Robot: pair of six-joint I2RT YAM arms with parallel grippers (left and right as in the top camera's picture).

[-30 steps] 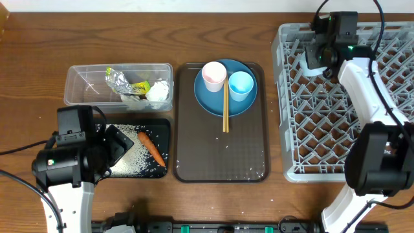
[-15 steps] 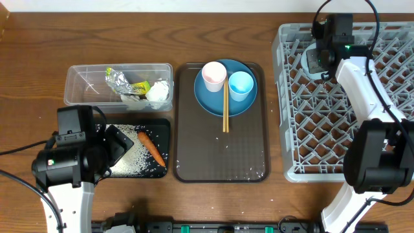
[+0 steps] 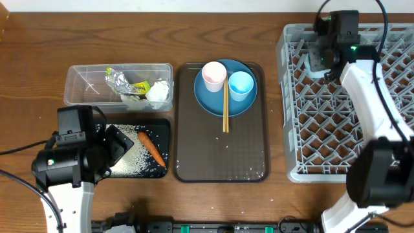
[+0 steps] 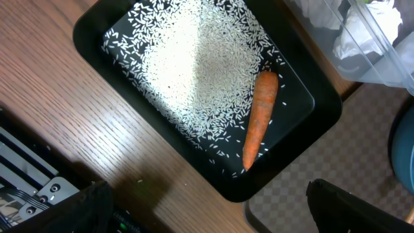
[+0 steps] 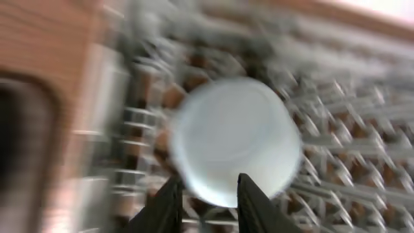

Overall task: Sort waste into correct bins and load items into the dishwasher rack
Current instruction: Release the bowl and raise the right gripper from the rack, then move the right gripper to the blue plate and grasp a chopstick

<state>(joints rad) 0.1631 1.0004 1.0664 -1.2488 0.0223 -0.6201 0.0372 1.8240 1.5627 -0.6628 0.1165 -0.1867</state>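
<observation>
Two dark fingers of the right gripper (image 5: 208, 188) stand narrowly parted with nothing between them, just before a round pale-blue bowl (image 5: 236, 139) that sits, blurred, among the pegs at the upper left of the large grey plastic dishwasher rack (image 3: 323, 129). The left gripper (image 4: 207, 194) gapes wide and empty over the shallow black rectangular tray (image 4: 326, 107), which holds a small orange carrot (image 4: 259, 116) and loose white rice grains (image 4: 194, 65). Above it in the overhead view, a clear rectangular plastic tub (image 3: 81, 84) contains crumpled silver foil (image 3: 116, 79), a yellow-green wrapper (image 3: 139, 86) and crumpled white tissues (image 3: 158, 92). At frame centre, a brown serving tray (image 3: 220, 155) carries a dark-blue round plate (image 3: 213, 103) with a pale-pink cup (image 3: 214, 76), a light-blue cup (image 3: 241, 85) and wooden chopsticks (image 3: 225, 110).
</observation>
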